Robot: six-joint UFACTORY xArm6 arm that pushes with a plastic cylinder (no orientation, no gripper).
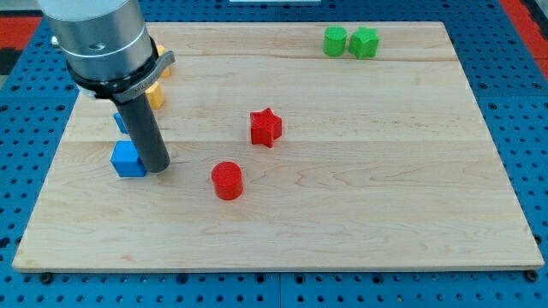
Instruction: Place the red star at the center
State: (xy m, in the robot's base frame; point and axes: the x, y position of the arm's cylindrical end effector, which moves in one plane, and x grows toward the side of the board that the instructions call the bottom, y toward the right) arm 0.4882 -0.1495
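Observation:
The red star [265,127] lies on the wooden board [360,205], near its middle, a little left of centre. My tip [157,168] rests on the board at the view's left, touching the right side of a blue cube [128,159]. The tip is well to the left of the red star and apart from it. A red cylinder [227,180] stands below and left of the star, between the tip and the star's lower side.
A second blue block [122,121] sits just above the blue cube, partly hidden by the rod. A yellow block [155,91] lies behind the arm at the upper left. Two green blocks [336,40] [364,42] stand side by side at the top edge.

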